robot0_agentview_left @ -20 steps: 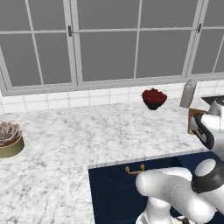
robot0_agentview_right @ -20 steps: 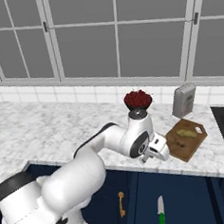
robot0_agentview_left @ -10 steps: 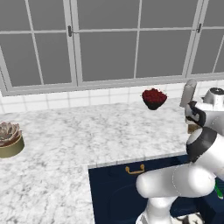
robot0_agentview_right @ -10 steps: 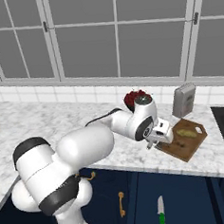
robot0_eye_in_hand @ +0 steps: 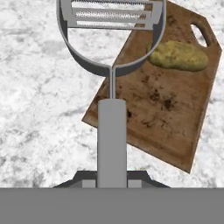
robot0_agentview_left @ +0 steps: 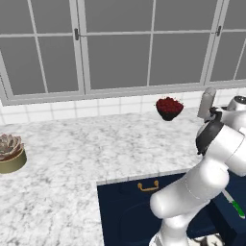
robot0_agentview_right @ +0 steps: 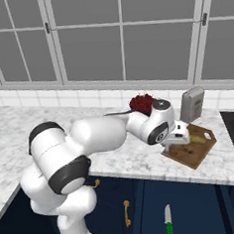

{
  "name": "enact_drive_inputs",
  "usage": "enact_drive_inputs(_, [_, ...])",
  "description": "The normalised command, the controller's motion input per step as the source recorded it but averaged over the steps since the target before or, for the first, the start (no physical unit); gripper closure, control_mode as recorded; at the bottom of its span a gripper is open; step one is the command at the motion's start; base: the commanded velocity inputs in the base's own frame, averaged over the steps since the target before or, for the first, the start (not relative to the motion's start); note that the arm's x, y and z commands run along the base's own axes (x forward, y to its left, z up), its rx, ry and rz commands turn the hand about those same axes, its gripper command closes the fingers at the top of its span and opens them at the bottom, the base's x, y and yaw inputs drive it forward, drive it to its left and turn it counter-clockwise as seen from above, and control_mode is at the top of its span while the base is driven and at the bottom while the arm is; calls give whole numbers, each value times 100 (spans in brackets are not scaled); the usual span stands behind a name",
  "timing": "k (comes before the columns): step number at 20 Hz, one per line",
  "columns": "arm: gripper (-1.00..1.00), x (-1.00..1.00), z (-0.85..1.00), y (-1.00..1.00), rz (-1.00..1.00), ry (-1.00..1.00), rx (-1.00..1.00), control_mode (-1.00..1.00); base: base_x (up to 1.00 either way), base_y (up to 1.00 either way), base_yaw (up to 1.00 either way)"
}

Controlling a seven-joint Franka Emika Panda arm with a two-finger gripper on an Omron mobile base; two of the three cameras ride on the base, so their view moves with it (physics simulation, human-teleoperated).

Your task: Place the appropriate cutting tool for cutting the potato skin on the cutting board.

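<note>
**Peeler carried to the board's edge, not yet set down**

The hand is clamped on the grey handle of the peeler, which it holds above the marble table. The handle runs straight away from the hand, the looped blade head pointing outward over the near-left edge of the cutting board. Picking up looks done; lowering and letting go remain. Farther off, the potato lies on the board near its handle hole, long axis across the board.
</note>
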Motion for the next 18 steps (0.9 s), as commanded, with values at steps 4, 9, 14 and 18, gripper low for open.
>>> enact_drive_inputs(4, [100, 33, -20, -15, 16, 1, -1, -100, 0, 0, 0])
enact_drive_inputs(9, [100, 2, -37, -17, 11, 7, -7, -100, 0, 0, 0])
enact_drive_inputs(14, [100, 7, -33, -34, 7, 10, -8, -100, 0, 0, 0])
enact_drive_inputs(18, [100, 27, -17, -25, 5, 9, -4, -100, 0, 0, 0])
